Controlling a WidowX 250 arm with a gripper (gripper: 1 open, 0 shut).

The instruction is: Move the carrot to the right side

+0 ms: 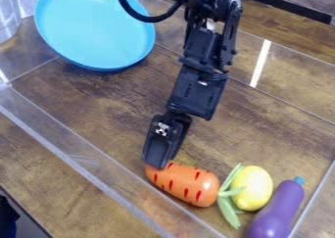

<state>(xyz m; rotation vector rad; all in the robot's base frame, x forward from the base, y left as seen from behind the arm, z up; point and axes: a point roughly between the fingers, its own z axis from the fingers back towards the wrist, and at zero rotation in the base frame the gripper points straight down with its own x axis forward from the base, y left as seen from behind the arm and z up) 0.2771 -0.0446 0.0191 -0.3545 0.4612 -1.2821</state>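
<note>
Nearest, at the front right of the surface (78,115), the carrot (185,183) lies on its side just left of a lemon (249,188) and an eggplant (273,214), with the claw (160,149) low at its left end, touching or nearly so; whether its tips are apart or together cannot be told. This looks like the reach-and-grasp step, so next the claw must seat around the carrot before carrying it right. Farther back left sits a blue bowl (92,31) on clear sheeting over brown wood.
</note>
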